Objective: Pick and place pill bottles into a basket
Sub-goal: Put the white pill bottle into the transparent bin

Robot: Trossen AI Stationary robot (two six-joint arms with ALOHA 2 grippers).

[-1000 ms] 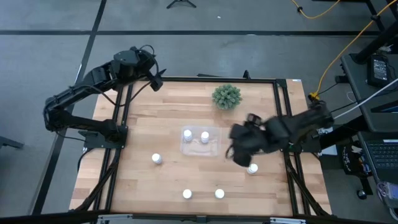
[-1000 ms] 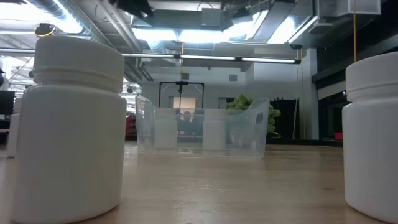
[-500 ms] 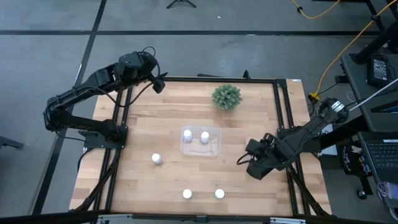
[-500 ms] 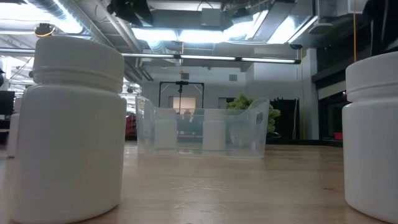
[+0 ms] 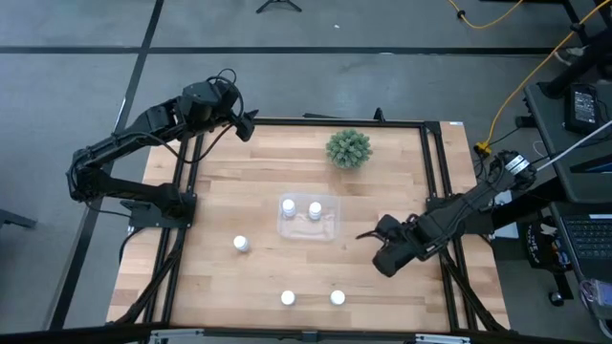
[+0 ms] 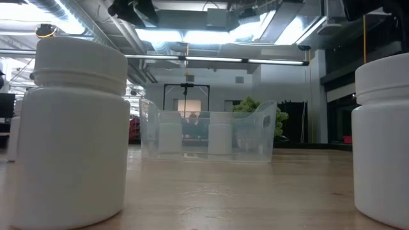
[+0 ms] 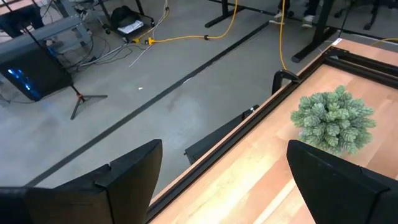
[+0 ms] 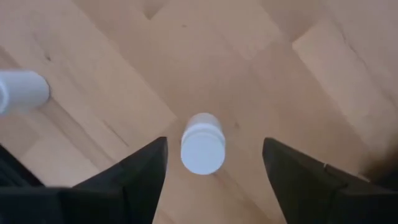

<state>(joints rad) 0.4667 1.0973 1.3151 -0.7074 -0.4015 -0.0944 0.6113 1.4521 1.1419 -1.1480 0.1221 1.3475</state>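
Right gripper (image 5: 375, 250): over the near right part of the table (image 5: 382, 182), aimed down; fingers apart, clamped on nothing. In the right wrist view its two dark fingers (image 8: 134, 177) stand either side of one upright pill bottle (image 8: 203, 143), with a clear gap on each side and no contact.
Bottle under right gripper: stands on the bare wood between the open fingers; in the high view the gripper body hides it.
Second bottle near right gripper (image 8: 22, 91): standing upright off to one side in the right wrist view, well apart from the fingers; which of the table bottles it is, cannot tell.
Basket (image 5: 308, 218): mid-table, to the left of the right gripper, near but apart from it. It holds two bottles, upright, side by side (image 5: 288, 205) (image 5: 315, 208); the low view shows both through the clear wall (image 6: 208, 135).
Loose bottles: one left of the basket (image 5: 241, 244), two at the near edge (image 5: 288, 298) (image 5: 338, 297), all well apart from both grippers.
Left gripper (image 5: 246, 125): raised over the far left corner of the table, fingers apart, empty.
Plant (image 5: 348, 148): at the far edge, right of the left gripper, well apart from it; seen ahead in the left wrist view.
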